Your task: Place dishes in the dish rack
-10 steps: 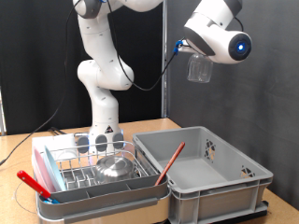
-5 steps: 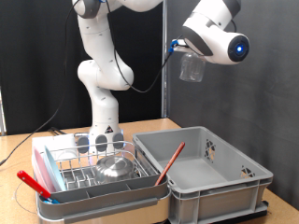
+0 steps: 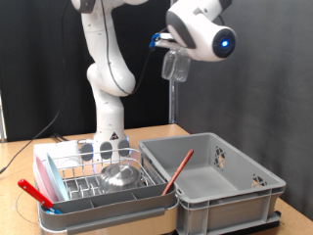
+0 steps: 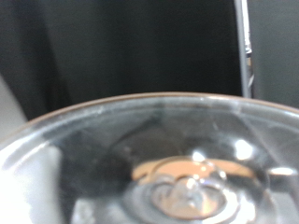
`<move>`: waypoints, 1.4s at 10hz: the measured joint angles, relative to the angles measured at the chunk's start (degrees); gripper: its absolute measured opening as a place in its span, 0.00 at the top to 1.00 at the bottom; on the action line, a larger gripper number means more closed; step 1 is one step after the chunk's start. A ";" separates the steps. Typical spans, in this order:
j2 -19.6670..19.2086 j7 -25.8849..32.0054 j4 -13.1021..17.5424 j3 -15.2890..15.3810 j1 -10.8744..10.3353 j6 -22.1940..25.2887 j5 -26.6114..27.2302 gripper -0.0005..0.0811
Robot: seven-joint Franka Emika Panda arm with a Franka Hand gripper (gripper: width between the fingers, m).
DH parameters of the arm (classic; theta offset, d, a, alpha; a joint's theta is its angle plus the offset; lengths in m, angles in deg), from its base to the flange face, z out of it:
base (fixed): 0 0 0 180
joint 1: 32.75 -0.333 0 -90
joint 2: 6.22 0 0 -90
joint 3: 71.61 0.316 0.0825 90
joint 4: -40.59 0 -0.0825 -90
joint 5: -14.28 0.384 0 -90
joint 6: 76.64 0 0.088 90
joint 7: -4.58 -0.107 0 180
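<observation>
My gripper (image 3: 173, 51) is high above the table in the exterior view and is shut on a small clear glass (image 3: 176, 65), which hangs below the hand. The glass (image 4: 159, 159) fills the wrist view, so the fingers are hidden there. The dish rack (image 3: 68, 176), a silver wire rack in a grey tray, stands at the exterior view's bottom left. A shiny steel bowl (image 3: 122, 175) lies in it. A pale blue plate (image 3: 104, 149) stands upright at its left end.
A big grey plastic crate (image 3: 240, 186) stands right of the rack, and a red-handled utensil (image 3: 178, 169) leans in the rack's utensil holder. Another red-handled utensil (image 3: 34, 192) lies at the rack's left edge. The arm's base (image 3: 110, 122) rises behind the rack.
The gripper has swung towards the exterior view's left with the glass, from above the crate towards the rack's side, staying high.
</observation>
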 joint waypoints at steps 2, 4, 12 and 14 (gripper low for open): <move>-0.24 0.50 -0.22 2.58 2.99 0.51 -0.93 0.86; -0.26 1.70 -1.69 2.56 3.07 0.33 -3.60 0.86; -4.95 16.62 -9.73 2.25 13.16 -2.20 -24.78 0.86; -6.43 16.70 -9.76 1.92 13.24 -1.55 -25.39 0.86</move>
